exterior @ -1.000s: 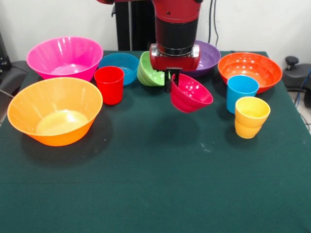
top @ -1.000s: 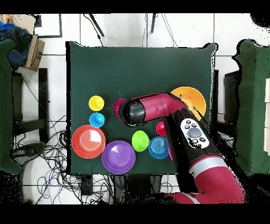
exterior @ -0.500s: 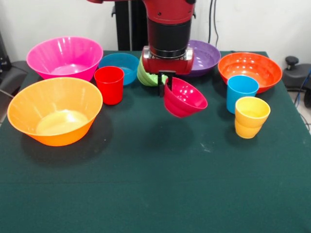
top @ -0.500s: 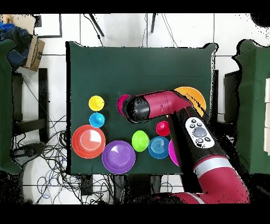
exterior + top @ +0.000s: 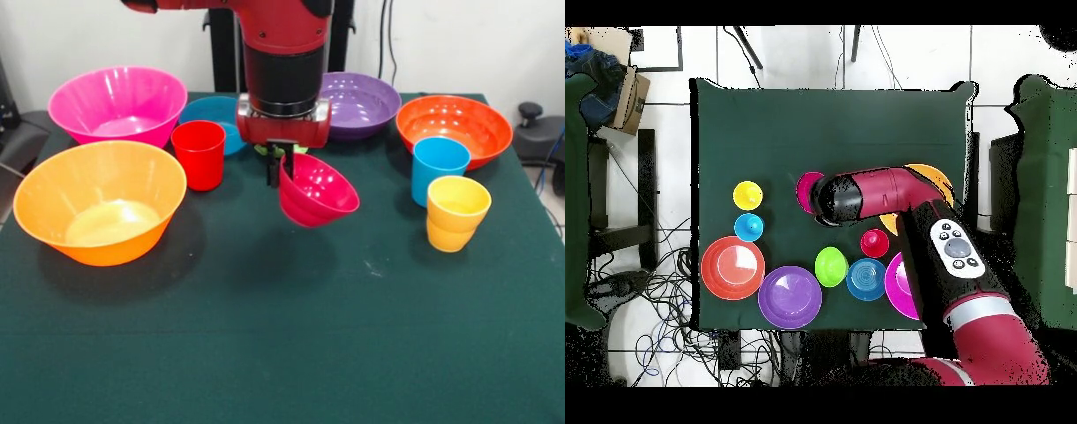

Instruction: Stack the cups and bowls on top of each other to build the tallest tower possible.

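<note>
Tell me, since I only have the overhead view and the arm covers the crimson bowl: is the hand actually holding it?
Observer: Yes. In the front view the hand is shut on the rim of the crimson bowl.
Operator: Is the bowl off the table?
Observer: It is. It hangs clear above the table, with its shadow on the cloth below, and it is tilted rather than level.
Operator: The arm also hides most of the big yellow-orange bowl. Is anything in it?
Observer: No. The front view shows the yellow-orange bowl standing upright and empty.
</note>
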You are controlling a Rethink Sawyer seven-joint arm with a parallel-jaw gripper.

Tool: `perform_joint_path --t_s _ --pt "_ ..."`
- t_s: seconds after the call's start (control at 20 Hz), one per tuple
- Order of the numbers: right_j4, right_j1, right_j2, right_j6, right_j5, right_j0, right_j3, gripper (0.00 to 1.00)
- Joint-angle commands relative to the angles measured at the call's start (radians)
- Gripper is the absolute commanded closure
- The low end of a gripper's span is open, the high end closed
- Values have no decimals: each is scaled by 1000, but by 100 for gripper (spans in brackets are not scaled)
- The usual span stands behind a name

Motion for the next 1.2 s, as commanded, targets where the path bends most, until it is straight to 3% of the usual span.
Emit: perform_joint_path --t_s 0.05,1.2 --pt "-60 69 21 -188 78 -11 -74 100" --pt "-38 63 35 -212 137 -10 -99 100"
